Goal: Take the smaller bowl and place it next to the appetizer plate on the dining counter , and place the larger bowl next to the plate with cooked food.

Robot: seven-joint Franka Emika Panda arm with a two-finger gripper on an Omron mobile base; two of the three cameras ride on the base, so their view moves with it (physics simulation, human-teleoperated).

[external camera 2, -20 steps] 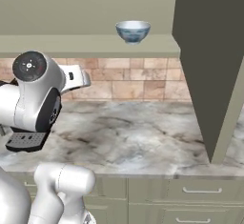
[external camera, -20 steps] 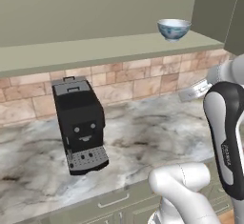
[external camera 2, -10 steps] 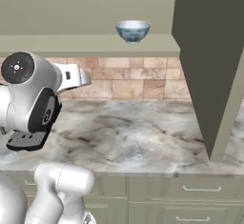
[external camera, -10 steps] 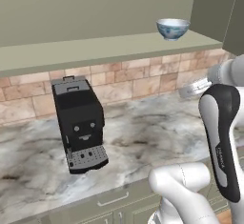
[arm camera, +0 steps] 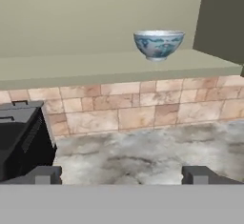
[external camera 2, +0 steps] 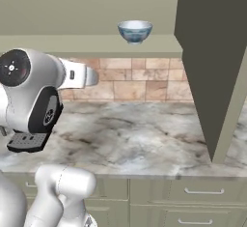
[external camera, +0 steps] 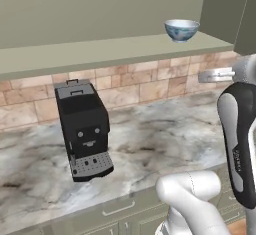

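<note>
The smaller bowl, white with a blue pattern, stands upright on the olive shelf near its right end; it also appears as the bowl and the bowl. My gripper is open, its two dark fingertips wide apart with nothing between them. It hangs over the marble counter, well below the bowl and a good way short of it. The larger bowl, both plates and the dining counter are out of view.
A black coffee machine stands on the narrow marble counter backed by brick. A tall dark cabinet side rises right of the shelf. Drawers run under the counter.
The arm's elbow has shifted a little outward and the hand has risen slightly toward the shelf. The bowl has not moved.
</note>
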